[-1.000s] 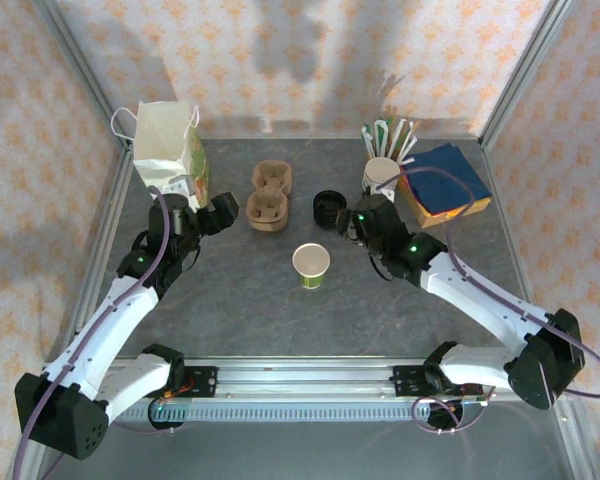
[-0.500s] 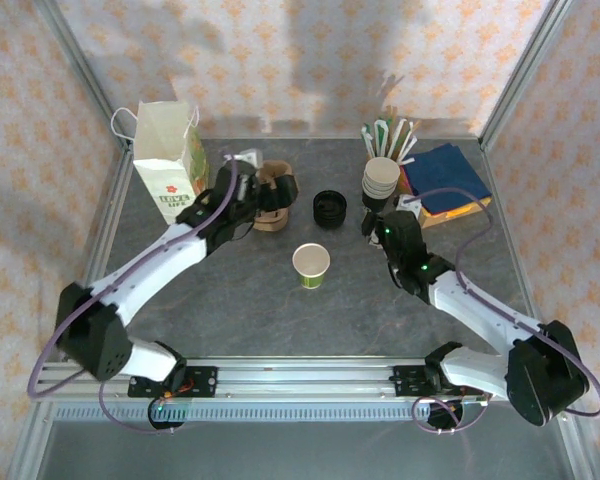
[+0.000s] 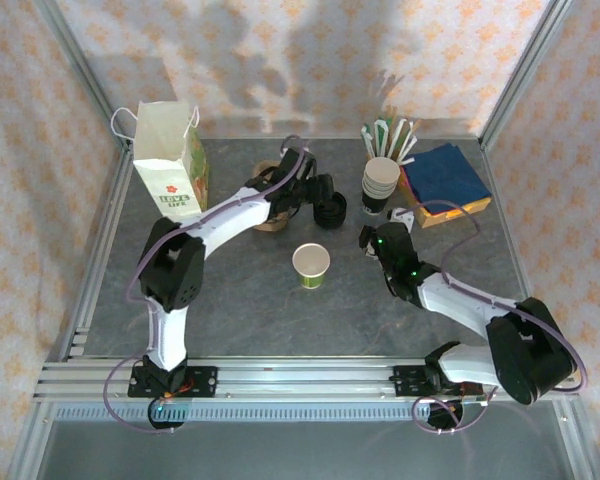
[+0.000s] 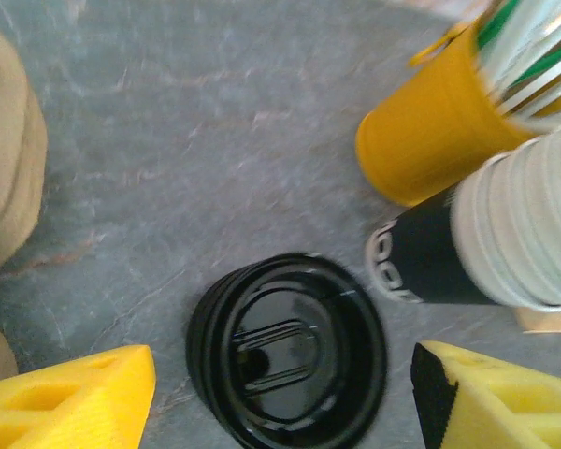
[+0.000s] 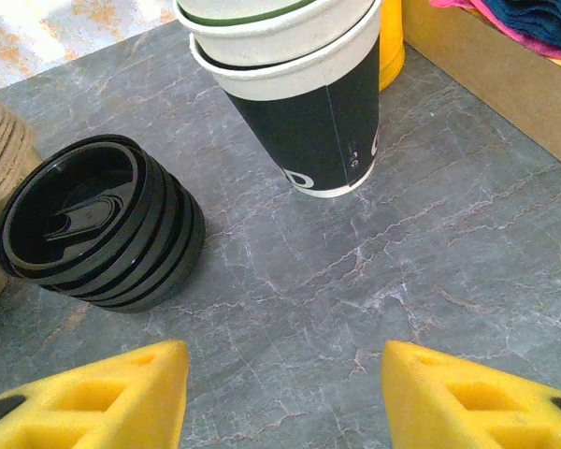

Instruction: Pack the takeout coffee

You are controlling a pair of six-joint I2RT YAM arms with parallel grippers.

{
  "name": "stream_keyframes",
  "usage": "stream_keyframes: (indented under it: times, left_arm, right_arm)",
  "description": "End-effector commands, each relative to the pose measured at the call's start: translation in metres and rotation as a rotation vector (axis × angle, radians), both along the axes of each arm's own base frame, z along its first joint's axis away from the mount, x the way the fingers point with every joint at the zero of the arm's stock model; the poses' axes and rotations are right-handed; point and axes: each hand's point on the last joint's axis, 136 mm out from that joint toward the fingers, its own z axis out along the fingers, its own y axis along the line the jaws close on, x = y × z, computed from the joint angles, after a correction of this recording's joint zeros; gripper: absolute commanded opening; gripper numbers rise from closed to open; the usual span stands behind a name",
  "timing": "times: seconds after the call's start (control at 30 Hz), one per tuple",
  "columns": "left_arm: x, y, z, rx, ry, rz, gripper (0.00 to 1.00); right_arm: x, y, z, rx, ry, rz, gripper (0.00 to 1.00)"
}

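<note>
The takeout coffee cup (image 3: 311, 265) stands open-topped at the table's middle, with no lid on it. A stack of black plastic lids (image 3: 328, 208) (image 4: 285, 351) (image 5: 93, 224) sits behind it. My left gripper (image 3: 321, 198) (image 4: 285, 393) hovers over that stack, open, one yellow finger on each side and apart from it. My right gripper (image 3: 368, 238) (image 5: 285, 402) is open low over bare table, right of the lids and in front of the nested cups (image 3: 380, 183) (image 5: 294, 94). The paper bag (image 3: 170, 160) stands at the back left.
The brown pulp carrier (image 3: 268, 208) (image 4: 5, 178) lies left of the lids, partly under my left arm. A yellow holder of stirrers (image 3: 390, 135) (image 4: 430, 131) stands behind the nested cups (image 4: 505, 234). A box of blue napkins (image 3: 445, 180) is at the back right.
My left arm swung right from the bag, past the carrier, to the lid stack. My right gripper drew back a little toward the near side.
</note>
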Motion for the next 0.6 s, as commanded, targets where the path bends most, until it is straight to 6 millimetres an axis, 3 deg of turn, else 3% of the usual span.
stream_keyframes:
  times: [0.0,0.33,0.57]
  left_arm:
    - [-0.002,-0.001,-0.014,0.009,0.057,0.022,0.72]
    - [-0.001,-0.006,-0.05,0.028,0.12,0.016,0.49]
    - [-0.001,-0.004,-0.052,0.045,0.121,0.019,0.34]
  right_arm:
    - [0.011,0.0,0.011,0.018,-0.039,-0.033,0.56]
    - [0.014,0.0,0.006,0.009,-0.02,-0.039,0.56]
    - [0.015,0.002,0.002,0.005,-0.007,-0.039,0.56]
